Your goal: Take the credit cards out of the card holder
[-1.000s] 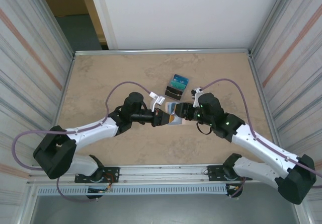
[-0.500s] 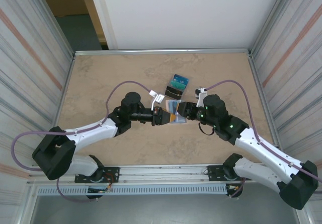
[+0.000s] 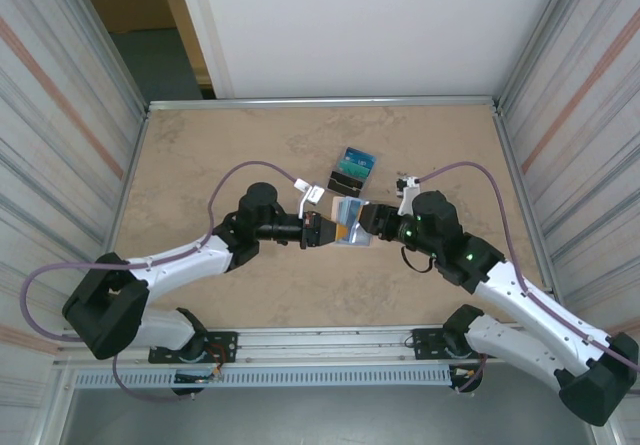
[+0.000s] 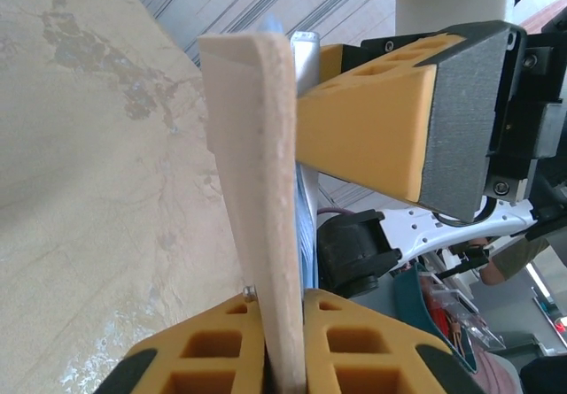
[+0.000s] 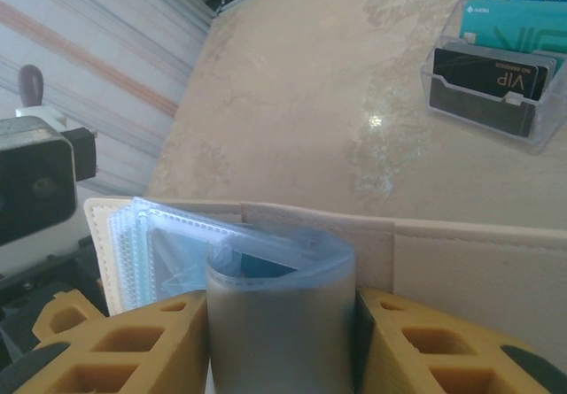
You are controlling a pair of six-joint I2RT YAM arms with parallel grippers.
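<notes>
Pinches card holder (image 3: 346, 227) cover in closed left claw (image 3: 324, 230), blue sleeve (image 5: 279, 292) in right claw (image 3: 366, 220); clear card stand (image 5: 496, 121) just beyond, apart.

The card holder (image 4: 257, 190) is pale tan outside, with translucent pale blue sleeves (image 5: 177, 243) inside. The left claw (image 4: 283, 328) and right claw (image 5: 279, 332) are yellow-orange. The credit cards (image 5: 500, 53) are teal, blue and black. The bench (image 3: 200, 155) is beige, marbled brown.

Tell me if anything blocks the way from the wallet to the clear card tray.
Nothing visible does. The wallet, gripped by the left gripper and the right gripper, hangs just short of the tray, with bare table between them.
</notes>
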